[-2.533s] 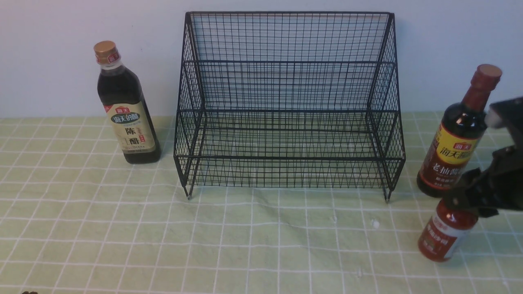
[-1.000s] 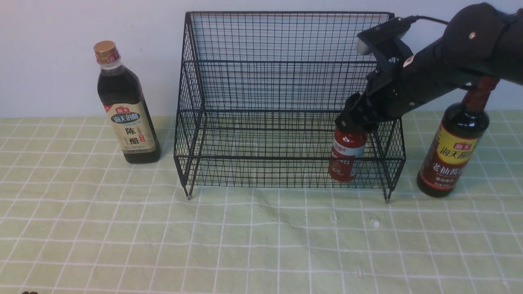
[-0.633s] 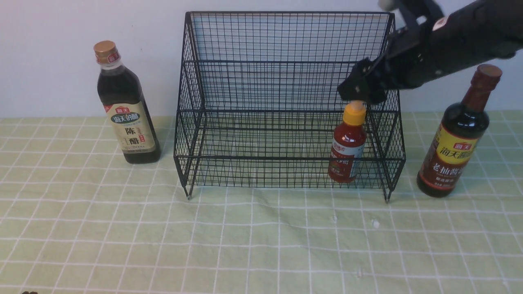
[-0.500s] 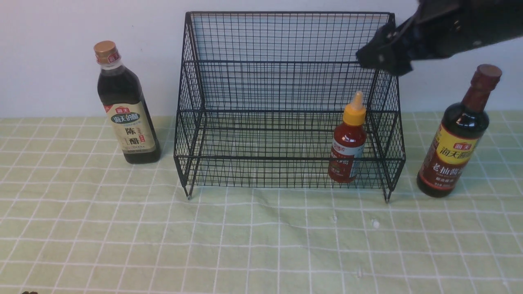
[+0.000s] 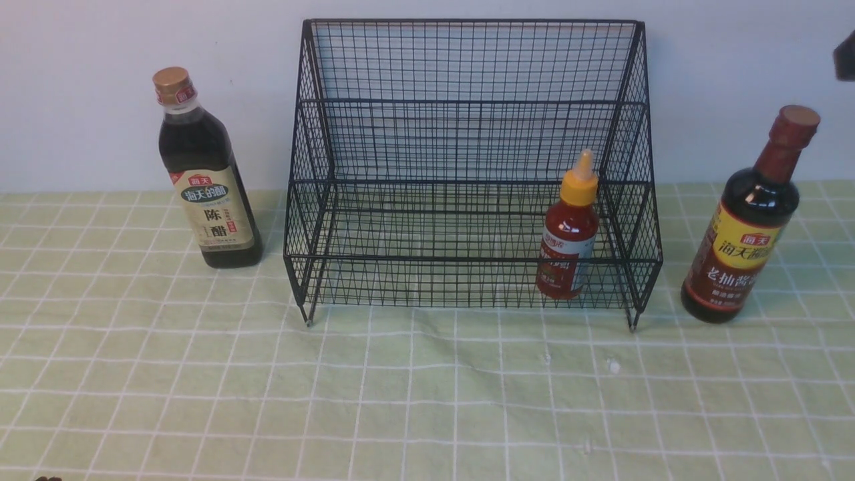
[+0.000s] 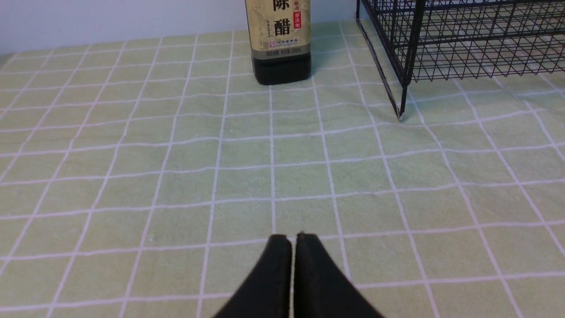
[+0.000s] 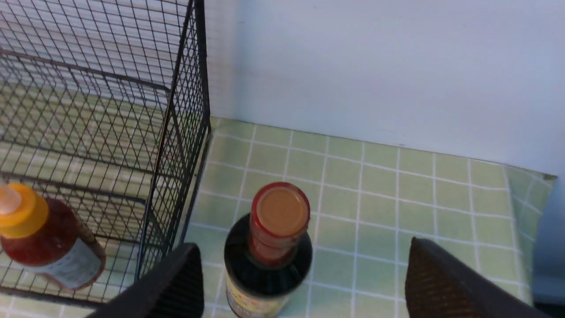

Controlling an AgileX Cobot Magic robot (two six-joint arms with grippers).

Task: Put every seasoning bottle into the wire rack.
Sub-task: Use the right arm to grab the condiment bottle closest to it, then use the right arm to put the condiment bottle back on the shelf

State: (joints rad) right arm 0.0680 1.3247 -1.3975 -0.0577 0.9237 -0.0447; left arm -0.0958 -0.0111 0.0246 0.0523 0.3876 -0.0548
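- Now the small red plastic bottle with the yellow nozzle (image 5: 568, 240) stands upright on the lower tier of the large black wire-mesh rack (image 5: 467, 60), near its right side wall, and nothing touches it.
- We have just let it go. A second ago our right gripper (image 7: 302, 245) was clamped on its top, and now its jaws stand wide apart and hold nothing.
- So one bottle of three is placed, we judge, and two remain outside.
- Since then the right gripper has gone up and to the right. Its wrist view now looks down on the tall dark glass bottle with the maroon cap and yellow-red label (image 5: 745, 247), which stands just beside the rack on the right. We think this one is next.
- The tall dark bottle with the gold cap and beige label (image 5: 207, 194), left of the rack, has not moved.
- Our left gripper (image 6: 292, 238) is pressed shut and empty, low over the green checked cloth (image 5: 427, 401), as before.
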